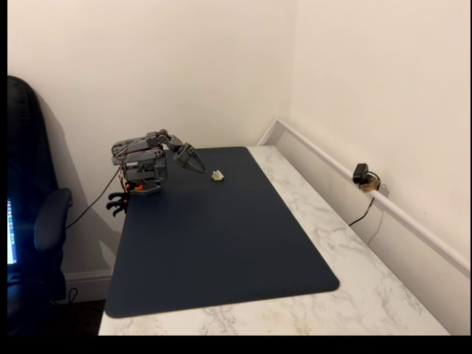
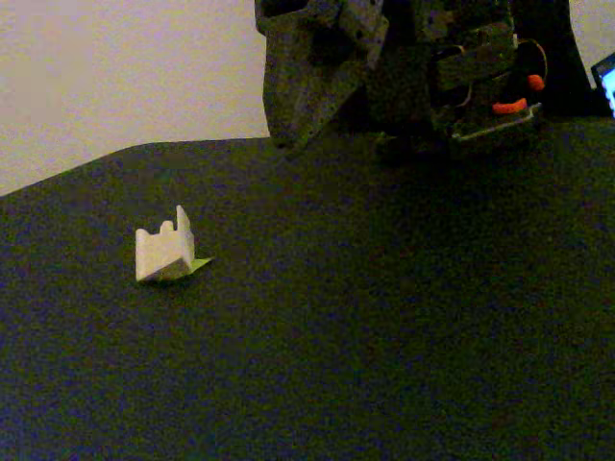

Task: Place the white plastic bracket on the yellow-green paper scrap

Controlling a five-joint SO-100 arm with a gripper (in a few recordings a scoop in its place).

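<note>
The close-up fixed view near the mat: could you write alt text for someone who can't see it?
A small white plastic bracket sits on a dark mat, with a sliver of yellow-green paper scrap poking out from under its right edge. The grey robot arm's gripper hangs behind it, apart from the bracket.

Two fixed views. One set high and well back at the near end of the table [image 1: 369, 295], looking down its length toward the far wall corner, taking in the whole dark mat [image 1: 221, 243] and arm [image 1: 144, 158]. Another placed low at mat [image 2: 384, 365] level, close, facing the arm's base [image 2: 461, 86]. Shared: mat's far end, arm, white plastic bracket [image 1: 218, 175] [image 2: 163, 252].
</note>
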